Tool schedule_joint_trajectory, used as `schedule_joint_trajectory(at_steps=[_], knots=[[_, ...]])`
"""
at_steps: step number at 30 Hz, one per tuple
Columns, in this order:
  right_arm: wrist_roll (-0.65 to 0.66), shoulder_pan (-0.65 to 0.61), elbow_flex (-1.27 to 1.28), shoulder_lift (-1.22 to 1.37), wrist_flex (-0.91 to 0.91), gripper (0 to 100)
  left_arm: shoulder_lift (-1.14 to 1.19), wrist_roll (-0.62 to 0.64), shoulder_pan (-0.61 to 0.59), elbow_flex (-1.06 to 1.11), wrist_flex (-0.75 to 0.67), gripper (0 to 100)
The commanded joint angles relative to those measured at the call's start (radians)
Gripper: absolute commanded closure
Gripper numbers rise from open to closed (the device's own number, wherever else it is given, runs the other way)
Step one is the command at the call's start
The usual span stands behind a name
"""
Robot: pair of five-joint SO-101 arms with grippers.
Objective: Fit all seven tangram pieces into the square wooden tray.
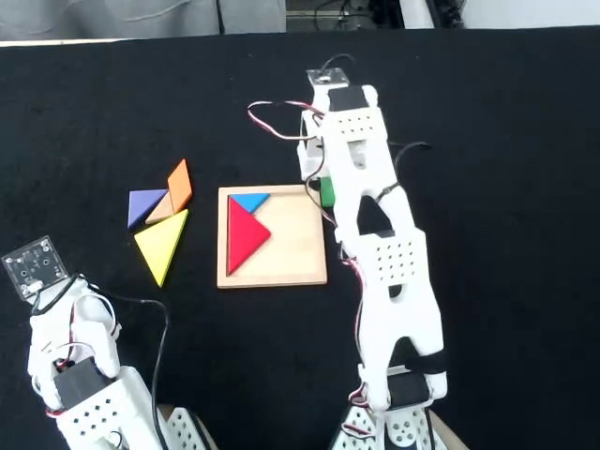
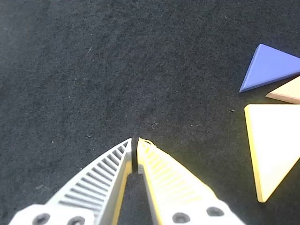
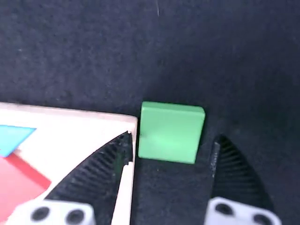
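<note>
Overhead high view; close downward wrist views; tray [image 1: 291, 253] common to high, right

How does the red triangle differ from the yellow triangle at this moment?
The red triangle lies inside the wooden tray. The yellow triangle lies outside it on the black table, to the tray's left. The red triangle's long edge runs along the tray's left wall, tip pointing right. The yellow triangle's sharp tip points toward the table's near edge. Both lie flat and look about equal in size.
</note>
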Motion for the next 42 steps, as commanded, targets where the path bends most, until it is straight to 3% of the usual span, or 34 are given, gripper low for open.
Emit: schedule_joint_trajectory(at_steps=[1, 18, 28, 34, 39, 42], knots=[[-0.005, -0.005, -0.007, 0.012, -0.020, 73.7, -0.005, -0.005, 0.008, 0.018, 0.005, 97], [-0.003, 0.068, -0.056, 0.030, 0.031, 74.6, -0.005, -0.005, 0.008, 0.018, 0.005, 97], [0.005, 0.071, -0.064, 0.027, 0.029, 98.8, -0.005, -0.005, 0.008, 0.018, 0.005, 97], [0.203, 0.015, -0.137, -0.082, 0.087, 98.4, -0.005, -0.005, 0.008, 0.018, 0.005, 97], [0.396, -0.130, -0.027, -0.237, 0.086, 98.3, -0.005, -0.005, 0.008, 0.018, 0.005, 97], [0.417, -0.199, 0.048, -0.259, 0.052, 98.1, -0.005, -0.005, 0.008, 0.018, 0.005, 97]])
